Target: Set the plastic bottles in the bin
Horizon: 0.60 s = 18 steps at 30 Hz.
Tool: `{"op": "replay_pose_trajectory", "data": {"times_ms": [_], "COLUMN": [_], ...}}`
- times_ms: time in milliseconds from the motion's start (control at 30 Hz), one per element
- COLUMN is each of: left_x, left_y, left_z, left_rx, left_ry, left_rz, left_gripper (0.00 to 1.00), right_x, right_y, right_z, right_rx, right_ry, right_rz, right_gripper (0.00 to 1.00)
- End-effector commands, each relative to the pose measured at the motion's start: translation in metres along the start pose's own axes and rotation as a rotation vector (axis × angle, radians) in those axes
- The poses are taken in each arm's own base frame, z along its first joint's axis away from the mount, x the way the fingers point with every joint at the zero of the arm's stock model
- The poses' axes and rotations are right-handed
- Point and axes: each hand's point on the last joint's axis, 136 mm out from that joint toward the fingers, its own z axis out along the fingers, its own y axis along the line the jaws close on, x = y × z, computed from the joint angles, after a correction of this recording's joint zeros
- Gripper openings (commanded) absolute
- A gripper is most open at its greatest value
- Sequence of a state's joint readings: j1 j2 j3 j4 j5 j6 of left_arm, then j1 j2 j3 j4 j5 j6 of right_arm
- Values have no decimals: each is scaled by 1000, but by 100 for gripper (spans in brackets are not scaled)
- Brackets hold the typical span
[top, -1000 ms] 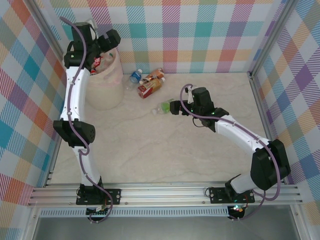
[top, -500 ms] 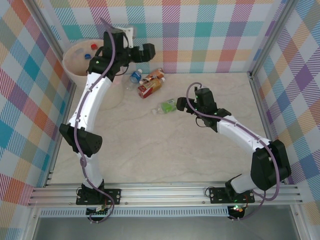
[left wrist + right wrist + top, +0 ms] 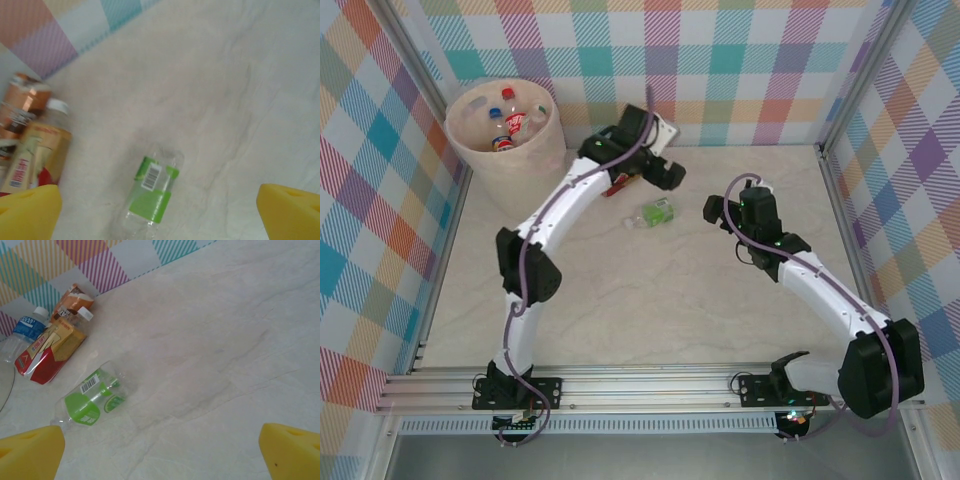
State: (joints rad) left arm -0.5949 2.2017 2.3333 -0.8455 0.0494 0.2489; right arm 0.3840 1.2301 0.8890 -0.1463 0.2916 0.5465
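Marbled tabletop [image 3: 620, 300], plaid walls [image 3: 740, 60]. I am watching the left arm [image 3: 570, 195] stretching far toward the back wall, elbow bent. The left gripper [image 3: 665, 178] is pointing down, jaws spread fully, gripping nothing. The green-labelled bottle [image 3: 152, 187] is lying on its side well below and ahead of it. Its long axis is running toward the gripper, and the neck end looks nearest. The right gripper [image 3: 717, 208] is hovering near the bottle's other side, equally wide and empty. The bin [image 3: 525, 165] is standing well off to the left gripper's left, with several bottles [image 3: 505, 120] lying inside.
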Motion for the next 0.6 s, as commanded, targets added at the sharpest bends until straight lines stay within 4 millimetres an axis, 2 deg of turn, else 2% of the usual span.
{"op": "replay_pose_trajectory", "data": {"times_ms": [0, 167, 300, 567], "left_x": [36, 76, 92, 118], "left_y": [4, 0, 15, 9], "left_z": [28, 68, 95, 132], "left_rx": [-33, -21, -122, -79], "left_ry": [155, 295, 338, 388], "left_rz": [105, 156, 182, 188], "left_gripper": [100, 100, 100, 100], "right_x": [-1, -2, -3, -3], "right_y": [-8, -10, -10, -12], "right_z": [-5, -6, -6, -5], "right_rx": [23, 28, 29, 35], "right_ry": [-14, -12, -14, -11], "right_rz": [6, -2, -3, -11], "right_gripper": [100, 100, 100, 100]}}
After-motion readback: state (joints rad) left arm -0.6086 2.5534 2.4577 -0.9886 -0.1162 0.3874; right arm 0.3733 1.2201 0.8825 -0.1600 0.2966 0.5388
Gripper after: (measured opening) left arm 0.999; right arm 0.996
